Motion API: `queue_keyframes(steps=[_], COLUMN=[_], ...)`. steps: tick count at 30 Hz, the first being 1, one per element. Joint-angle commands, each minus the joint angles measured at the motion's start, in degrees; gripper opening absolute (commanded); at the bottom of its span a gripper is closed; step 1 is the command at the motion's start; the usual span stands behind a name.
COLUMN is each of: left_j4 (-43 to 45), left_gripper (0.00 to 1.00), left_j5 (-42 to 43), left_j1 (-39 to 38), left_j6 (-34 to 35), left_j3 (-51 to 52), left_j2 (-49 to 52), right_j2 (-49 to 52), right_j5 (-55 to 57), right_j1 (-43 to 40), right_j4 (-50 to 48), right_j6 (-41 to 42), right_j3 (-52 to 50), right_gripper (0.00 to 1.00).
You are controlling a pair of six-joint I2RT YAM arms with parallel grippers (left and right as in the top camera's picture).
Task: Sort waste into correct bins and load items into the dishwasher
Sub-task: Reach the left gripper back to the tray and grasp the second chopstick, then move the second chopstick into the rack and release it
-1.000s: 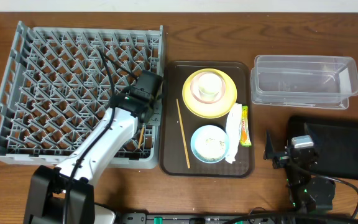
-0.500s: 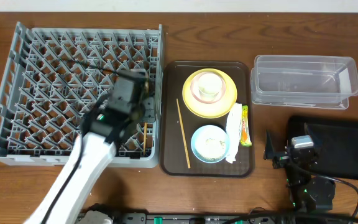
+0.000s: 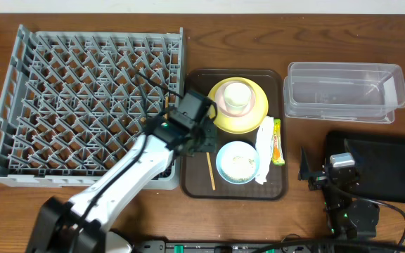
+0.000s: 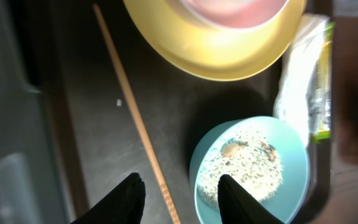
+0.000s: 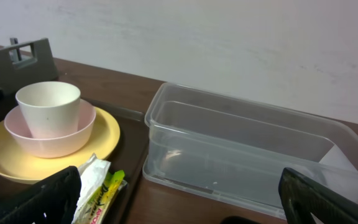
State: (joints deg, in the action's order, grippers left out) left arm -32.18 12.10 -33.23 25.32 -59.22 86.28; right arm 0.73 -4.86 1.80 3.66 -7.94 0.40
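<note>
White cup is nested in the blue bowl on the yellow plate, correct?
No. The white cup is nested in the pink bowl, not the blue one; that pink bowl sits on the yellow plate. The right wrist view shows it clearly. The blue bowl stands apart, holding rice scraps.

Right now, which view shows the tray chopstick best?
Left wrist: the chopstick runs close-up, most of its length, beside the blue bowl. Overhead shows only its lower end; the left arm covers the rest. Right wrist does not show it.
</note>
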Motion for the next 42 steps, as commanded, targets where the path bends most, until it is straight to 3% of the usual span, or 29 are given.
queue_keyframes(steps=[1, 7, 21, 32, 36, 42], left_j4=[1.51, 1.77, 4.48, 5.35, 5.33, 5.35], left_gripper=[0.42, 0.35, 0.33, 0.24, 0.24, 0.24], left_j5=[-2.86, -6.82, -10.03, -11.02, -16.76, -17.31], left_j1=[-1.75, -2.38, -2.86, -5.14, -6.69, -6.75], left_j6=[3.82, 6.95, 9.53, 9.51, 10.62, 11.89], left_j3=[-0.09, -0.09, -0.09, -0.07, 0.48, 1.05], left_j2=[5.97, 11.61, 16.81, 17.46, 17.46, 17.46], right_j2=[-0.24, -0.24, -0.24, -0.24, -0.24, -0.24], right_j5=[0.33, 0.33, 0.33, 0.33, 0.33, 0.33], right_j1=[-0.11, -0.11, -0.11, -0.11, -0.11, -0.11], right_j4=[0.24, 0.24, 0.24, 0.26, 0.24, 0.24], right_j6=[0.81, 0.81, 0.81, 0.81, 0.81, 0.81], right_j3=[-0.09, -0.09, -0.09, -0.09, -0.09, -0.09], right_gripper=[0.99, 0.99, 0.99, 0.99, 0.99, 0.99])
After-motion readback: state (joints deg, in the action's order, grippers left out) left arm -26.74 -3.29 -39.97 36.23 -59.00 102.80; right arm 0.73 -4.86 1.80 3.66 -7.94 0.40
